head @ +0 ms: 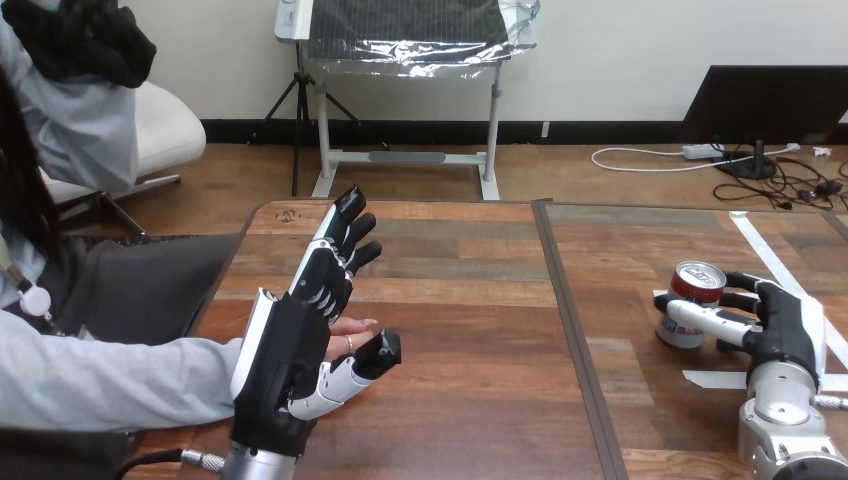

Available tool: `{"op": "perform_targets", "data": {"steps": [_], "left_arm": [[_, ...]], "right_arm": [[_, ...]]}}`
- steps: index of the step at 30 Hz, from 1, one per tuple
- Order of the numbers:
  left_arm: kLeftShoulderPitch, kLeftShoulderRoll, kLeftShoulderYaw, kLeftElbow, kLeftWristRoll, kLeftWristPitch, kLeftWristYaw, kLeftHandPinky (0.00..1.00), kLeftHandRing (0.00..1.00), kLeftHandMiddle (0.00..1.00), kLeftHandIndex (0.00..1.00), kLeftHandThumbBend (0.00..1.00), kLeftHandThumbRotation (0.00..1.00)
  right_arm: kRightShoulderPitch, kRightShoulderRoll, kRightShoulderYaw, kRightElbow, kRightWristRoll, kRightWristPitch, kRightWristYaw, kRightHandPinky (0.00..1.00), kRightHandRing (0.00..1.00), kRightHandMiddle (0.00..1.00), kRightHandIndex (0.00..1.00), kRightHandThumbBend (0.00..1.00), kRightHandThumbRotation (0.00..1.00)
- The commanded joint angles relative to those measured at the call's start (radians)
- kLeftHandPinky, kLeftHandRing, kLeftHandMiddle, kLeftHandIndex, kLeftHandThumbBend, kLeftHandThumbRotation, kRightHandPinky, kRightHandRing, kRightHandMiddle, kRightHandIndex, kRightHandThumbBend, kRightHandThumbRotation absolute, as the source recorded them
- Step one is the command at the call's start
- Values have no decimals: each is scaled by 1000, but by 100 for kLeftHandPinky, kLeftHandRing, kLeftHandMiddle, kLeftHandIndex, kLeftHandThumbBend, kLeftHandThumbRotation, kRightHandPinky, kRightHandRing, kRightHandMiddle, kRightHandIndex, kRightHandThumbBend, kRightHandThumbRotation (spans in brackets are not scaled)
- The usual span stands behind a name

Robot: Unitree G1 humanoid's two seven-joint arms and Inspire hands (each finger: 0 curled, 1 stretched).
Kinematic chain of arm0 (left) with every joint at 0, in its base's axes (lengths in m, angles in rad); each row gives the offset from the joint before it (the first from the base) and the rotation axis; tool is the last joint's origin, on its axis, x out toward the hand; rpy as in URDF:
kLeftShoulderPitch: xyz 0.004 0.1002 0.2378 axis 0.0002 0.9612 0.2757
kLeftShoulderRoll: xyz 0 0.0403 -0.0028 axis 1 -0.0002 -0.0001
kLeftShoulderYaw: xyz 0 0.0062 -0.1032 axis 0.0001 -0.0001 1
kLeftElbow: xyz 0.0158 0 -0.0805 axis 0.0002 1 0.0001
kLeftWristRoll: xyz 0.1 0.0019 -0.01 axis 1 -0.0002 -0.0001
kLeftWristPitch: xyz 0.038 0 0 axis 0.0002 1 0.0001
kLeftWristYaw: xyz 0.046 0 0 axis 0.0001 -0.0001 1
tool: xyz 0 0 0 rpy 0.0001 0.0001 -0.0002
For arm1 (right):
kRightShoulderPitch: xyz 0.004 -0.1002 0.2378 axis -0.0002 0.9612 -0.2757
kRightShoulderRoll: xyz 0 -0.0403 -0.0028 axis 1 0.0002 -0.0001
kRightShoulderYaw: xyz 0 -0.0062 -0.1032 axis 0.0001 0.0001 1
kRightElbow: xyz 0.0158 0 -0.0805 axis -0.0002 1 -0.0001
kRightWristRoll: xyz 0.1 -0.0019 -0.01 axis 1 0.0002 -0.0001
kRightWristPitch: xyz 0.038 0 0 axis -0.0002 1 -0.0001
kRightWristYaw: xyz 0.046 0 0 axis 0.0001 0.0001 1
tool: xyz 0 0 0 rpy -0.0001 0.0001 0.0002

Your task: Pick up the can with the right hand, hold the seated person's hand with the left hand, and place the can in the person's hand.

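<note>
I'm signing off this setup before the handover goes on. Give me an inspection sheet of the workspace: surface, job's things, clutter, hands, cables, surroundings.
Surface: wooden table, with a dark seam running front to back.
Job's things: can upright at the table's right; person's hand at the left, its fingers peeking past the left hand.
Clutter: white tape strips near the can.
Hands: left hand with fingers straight, beside the person's hand, no grasp seen; right hand curled round the can.
Cables: nothing seen on the table.
Surroundings: person's sleeve at the table's left edge.
</note>
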Motion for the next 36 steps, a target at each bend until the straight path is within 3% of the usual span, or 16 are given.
{"op": "perform_targets", "data": {"steps": [1, 11, 19, 36], "left_arm": [[-27, -4, 0, -55, -9, -16, 0, 89, 94, 97, 94, 100, 64], [-18, -4, 3, -72, 13, -14, 16, 89, 94, 96, 94, 100, 65], [-17, -4, -8, -76, -9, -11, 1, 89, 94, 96, 93, 100, 65], [-15, -3, -11, -81, -23, -1, -21, 90, 95, 97, 93, 100, 64]], "right_arm": [[-94, 7, -6, -2, 2, 11, -20, 52, 50, 57, 58, 82, 0], [-93, 2, -30, -2, 28, 22, 3, 40, 44, 53, 52, 80, 0], [-92, -5, -41, -3, 38, 35, 18, 40, 44, 52, 52, 79, 0], [-81, 0, -67, -9, 62, 2, -1, 40, 44, 53, 52, 79, 0]]}}
